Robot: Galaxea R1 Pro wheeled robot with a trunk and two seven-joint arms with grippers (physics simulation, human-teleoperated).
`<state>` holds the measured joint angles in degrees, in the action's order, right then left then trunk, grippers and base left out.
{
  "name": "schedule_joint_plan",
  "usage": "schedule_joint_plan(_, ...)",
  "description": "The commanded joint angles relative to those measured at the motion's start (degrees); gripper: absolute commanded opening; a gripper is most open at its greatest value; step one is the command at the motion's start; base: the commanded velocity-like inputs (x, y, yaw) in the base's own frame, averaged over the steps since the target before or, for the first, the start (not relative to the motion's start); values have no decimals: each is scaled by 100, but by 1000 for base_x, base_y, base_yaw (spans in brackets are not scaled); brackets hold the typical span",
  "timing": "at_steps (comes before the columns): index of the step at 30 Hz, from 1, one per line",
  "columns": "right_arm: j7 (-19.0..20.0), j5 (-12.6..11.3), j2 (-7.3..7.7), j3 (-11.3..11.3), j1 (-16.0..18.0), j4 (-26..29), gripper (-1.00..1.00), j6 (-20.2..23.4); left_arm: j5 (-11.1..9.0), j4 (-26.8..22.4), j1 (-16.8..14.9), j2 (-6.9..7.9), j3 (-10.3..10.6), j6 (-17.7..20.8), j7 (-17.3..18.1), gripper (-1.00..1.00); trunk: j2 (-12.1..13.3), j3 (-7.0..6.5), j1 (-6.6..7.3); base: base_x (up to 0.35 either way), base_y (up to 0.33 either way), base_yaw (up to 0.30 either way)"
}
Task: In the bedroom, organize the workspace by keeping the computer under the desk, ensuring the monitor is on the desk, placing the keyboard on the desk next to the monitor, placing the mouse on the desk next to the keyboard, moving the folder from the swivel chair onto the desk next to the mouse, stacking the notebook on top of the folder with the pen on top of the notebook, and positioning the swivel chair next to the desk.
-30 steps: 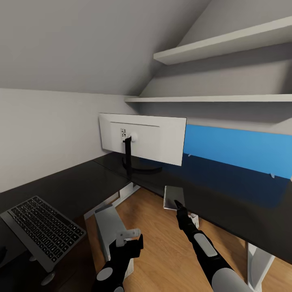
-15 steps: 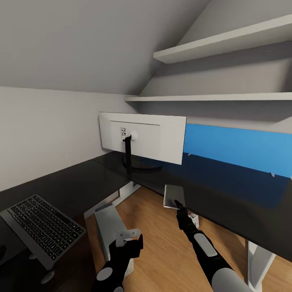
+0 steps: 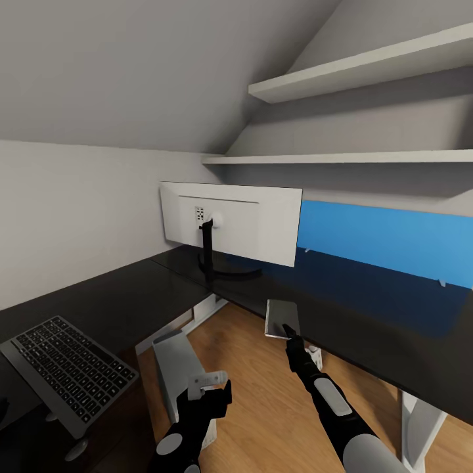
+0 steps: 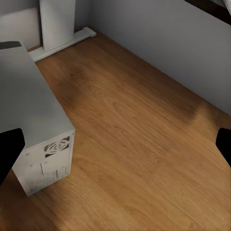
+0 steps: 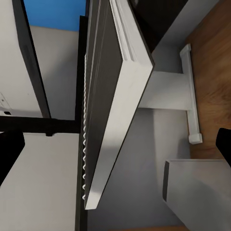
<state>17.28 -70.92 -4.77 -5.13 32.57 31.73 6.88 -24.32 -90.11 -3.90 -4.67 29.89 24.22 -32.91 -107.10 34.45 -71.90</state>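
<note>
The right gripper touched the thin grey pale-bordered notebook overhanging the glossy black bench's front edge, long axis running away from it, grip uncertain, while the left jaws hung parted, empty.

Our right hand reaches forward on an outstretched arm, open by the notebook at the bench edge. Our left hand hangs low before the bench, fingers spread wide.
</note>
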Motion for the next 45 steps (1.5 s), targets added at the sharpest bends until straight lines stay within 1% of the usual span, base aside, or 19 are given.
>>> schedule_joint_plan(1,21,-54,-7,-41,4,-1,100,59,-46,-7,-5,1,8,13,-48,100,-3,6,1,5,0,0)
schedule_joint_plan(30,21,-48,-7,-41,4,-1,100,55,-45,-5,-5,1,12,13,-48,100,-3,6,1,8,0,0)
schedule_joint_plan(31,21,-47,-7,-41,4,-1,-100,54,-46,-5,-5,1,13,13,-48,100,-3,6,1,0,0,0)
schedule_joint_plan(45,21,-45,-7,-41,4,1,-100,57,-46,1,-5,1,12,13,-48,100,-3,6,1,0,0,0)
